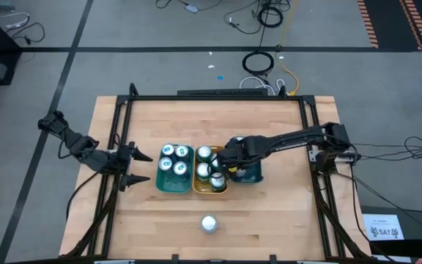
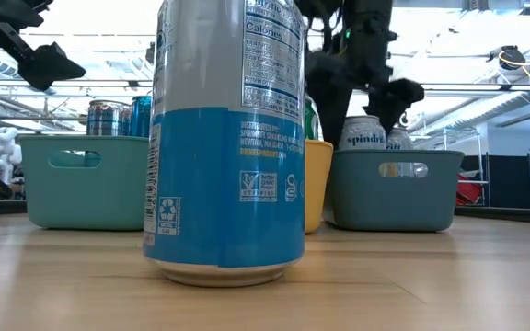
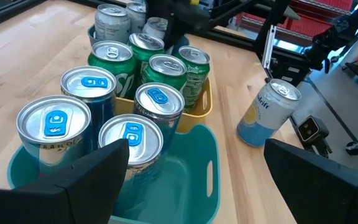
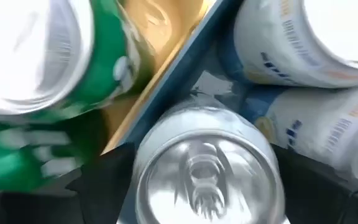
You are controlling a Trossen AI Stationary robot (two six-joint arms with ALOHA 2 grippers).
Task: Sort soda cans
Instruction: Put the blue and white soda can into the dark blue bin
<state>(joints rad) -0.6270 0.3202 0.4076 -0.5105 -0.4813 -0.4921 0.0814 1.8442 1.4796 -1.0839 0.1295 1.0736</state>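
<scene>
Table (image 1: 269,220), then three trays at centre: teal tray (image 1: 173,182) with blue-tab cans, yellow tray (image 1: 196,189) with green cans, blue tray (image 1: 253,174) with white cans. Right gripper (image 1: 229,163) over blue tray, jaws straddling a can top (image 4: 207,165); grip unclear. Left gripper (image 1: 139,167) at 9 o'clock, wide open, empty. Stray can (image 1: 209,224) at 6 o'clock. Cans likely rigid, thin-walled, slick; grip mid-side.
</scene>
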